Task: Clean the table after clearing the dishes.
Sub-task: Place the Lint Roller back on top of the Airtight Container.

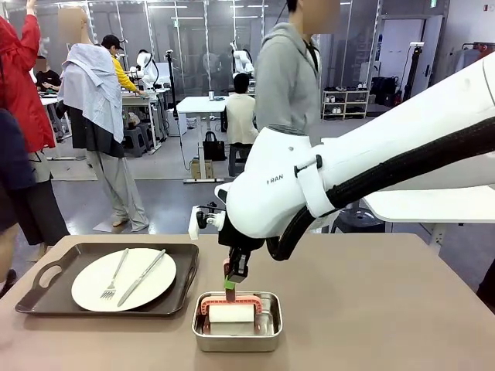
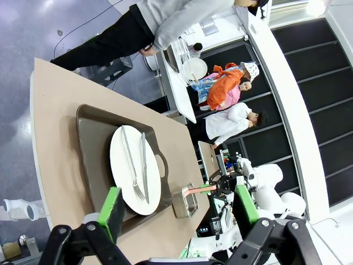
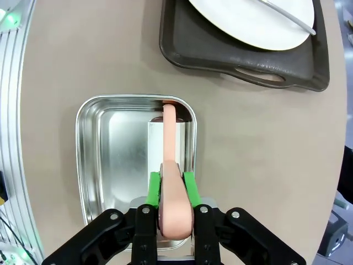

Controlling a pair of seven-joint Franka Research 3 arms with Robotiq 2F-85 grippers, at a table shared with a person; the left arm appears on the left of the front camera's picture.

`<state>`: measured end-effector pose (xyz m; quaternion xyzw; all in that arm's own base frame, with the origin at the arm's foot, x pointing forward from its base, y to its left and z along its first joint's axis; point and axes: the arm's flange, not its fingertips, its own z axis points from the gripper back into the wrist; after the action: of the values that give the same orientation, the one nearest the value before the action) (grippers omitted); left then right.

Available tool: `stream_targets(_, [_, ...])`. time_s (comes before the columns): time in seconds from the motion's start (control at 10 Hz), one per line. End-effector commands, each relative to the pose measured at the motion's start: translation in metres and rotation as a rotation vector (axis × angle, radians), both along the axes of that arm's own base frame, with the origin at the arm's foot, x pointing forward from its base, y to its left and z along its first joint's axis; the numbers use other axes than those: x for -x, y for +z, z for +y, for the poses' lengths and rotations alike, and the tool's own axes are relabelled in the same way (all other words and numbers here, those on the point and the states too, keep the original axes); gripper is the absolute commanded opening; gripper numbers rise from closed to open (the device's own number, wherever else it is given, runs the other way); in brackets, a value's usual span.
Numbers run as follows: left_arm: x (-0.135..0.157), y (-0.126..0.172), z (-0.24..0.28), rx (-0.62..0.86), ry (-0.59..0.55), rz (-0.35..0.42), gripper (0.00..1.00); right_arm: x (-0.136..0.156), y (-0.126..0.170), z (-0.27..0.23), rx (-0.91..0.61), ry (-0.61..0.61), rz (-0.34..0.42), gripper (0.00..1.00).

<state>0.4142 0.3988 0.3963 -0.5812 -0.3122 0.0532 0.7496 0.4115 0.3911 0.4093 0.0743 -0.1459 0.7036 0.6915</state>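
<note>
The taupe-brown table [image 1: 371,309] carries a dark handled tray [image 1: 46,294] at the left, bearing a white plate [image 1: 89,290] with a fork [image 1: 114,278] and a knife [image 1: 143,277]. At the front middle a white wiper block [image 1: 232,313] with a pink arched handle [image 1: 232,300] lies in a small steel pan [image 1: 236,340]. My right gripper [image 1: 230,284] is above the pan, shut on that pink handle [image 3: 169,138]; the right wrist view shows its green pads [image 3: 154,187] clamped on it. My left gripper [image 2: 181,203] hangs open and empty, off to the side of the tray [image 2: 91,143] and plate [image 2: 124,176].
A person in a grey hoodie [image 1: 286,77] stands beyond the table's far edge. A smaller white table [image 1: 433,205] sits behind on the right. My right arm [image 1: 371,170] spans the right half of the table. The tray's handle [image 3: 265,74] lies close to the pan [image 3: 105,154].
</note>
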Motion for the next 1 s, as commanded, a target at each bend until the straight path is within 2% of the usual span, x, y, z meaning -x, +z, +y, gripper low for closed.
stream_targets(0.0, [0.003, 0.002, 0.002, -0.009, 0.001, 0.002, 1.00, -0.027, -0.008, -0.014, -0.082, 0.062, 0.020, 0.21])
stream_targets(0.1, [0.003, 0.002, 0.002, -0.009, 0.001, 0.002, 1.00, -0.039, -0.010, -0.017, -0.069, 0.073, 0.017, 0.27])
stream_targets(0.3, [0.003, 0.002, 0.002, -0.009, 0.001, 0.002, 1.00, -0.052, -0.001, -0.019, -0.081, 0.079, -0.010, 0.57])
stream_targets(0.5, [0.003, 0.002, 0.002, -0.009, 0.001, 0.002, 1.00, -0.059, 0.008, -0.014, -0.060, 0.082, -0.046, 0.97])
stream_targets(0.6, [0.003, 0.002, 0.002, -0.009, 0.001, 0.002, 1.00, -0.059, 0.008, -0.014, -0.059, 0.080, -0.048, 1.00])
stream_targets(0.9, [0.003, 0.002, 0.002, -0.009, 0.001, 0.002, 1.00, -0.058, 0.009, -0.016, -0.047, 0.076, -0.040, 1.00])
